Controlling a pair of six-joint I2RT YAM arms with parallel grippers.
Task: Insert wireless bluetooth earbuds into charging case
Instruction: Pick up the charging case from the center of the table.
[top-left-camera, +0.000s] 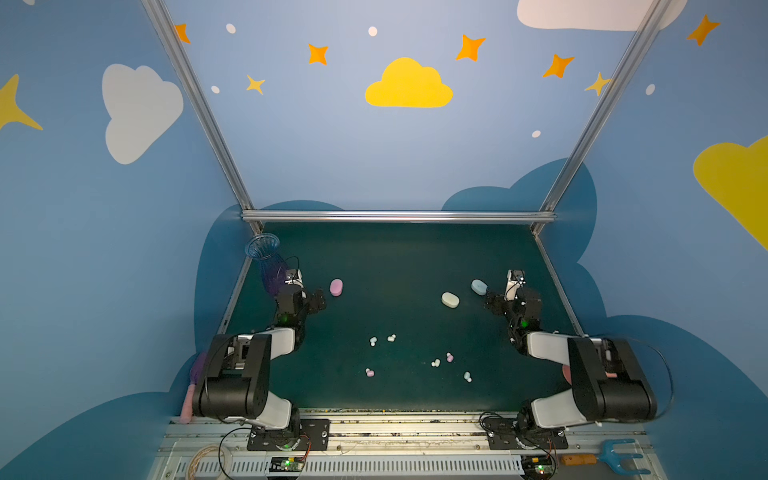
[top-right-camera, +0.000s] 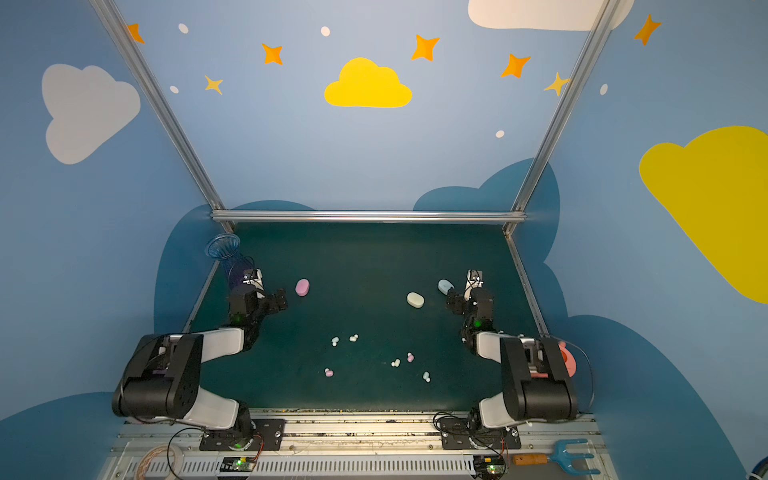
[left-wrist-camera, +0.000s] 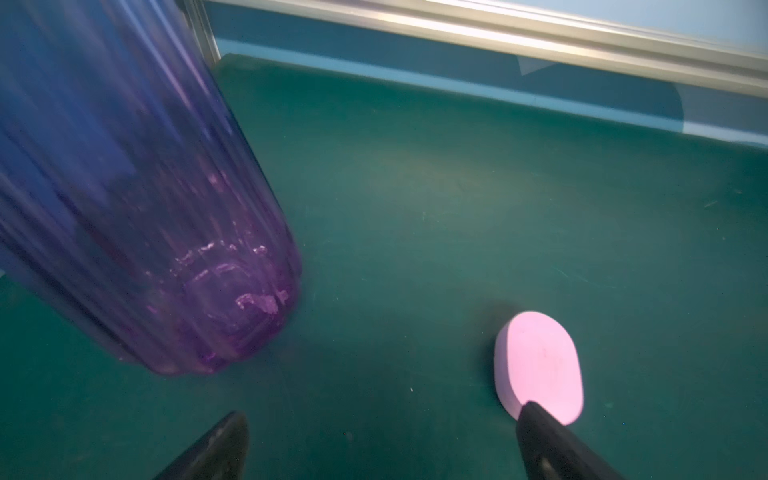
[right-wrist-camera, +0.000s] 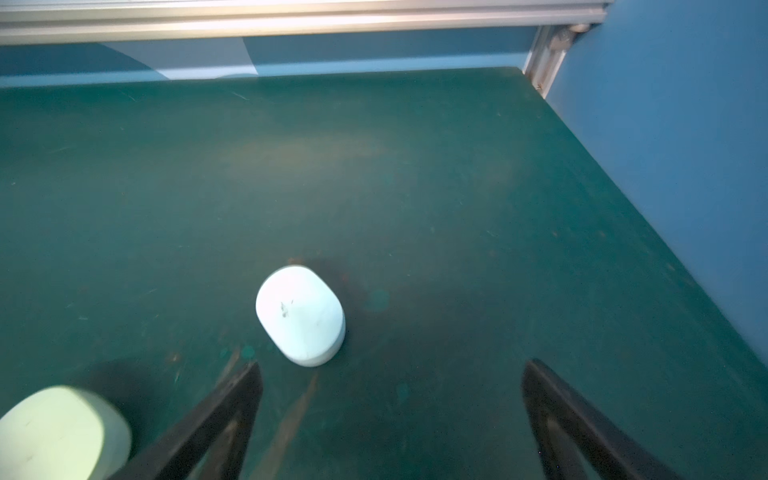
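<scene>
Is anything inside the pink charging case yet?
Hidden: the pink case lies shut. Outside it, one pink earbud and a second pink earbud lie loose on the mat.

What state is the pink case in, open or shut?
Shut. In the left wrist view the pink case is one smooth, unbroken oval with no raised lid and no wells showing.

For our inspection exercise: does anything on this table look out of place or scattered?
The six earbuds lie scattered singly across the green mat, outside the three shut-looking cases. A purple vase, unrelated to them, stands close beside the left tool.
</scene>
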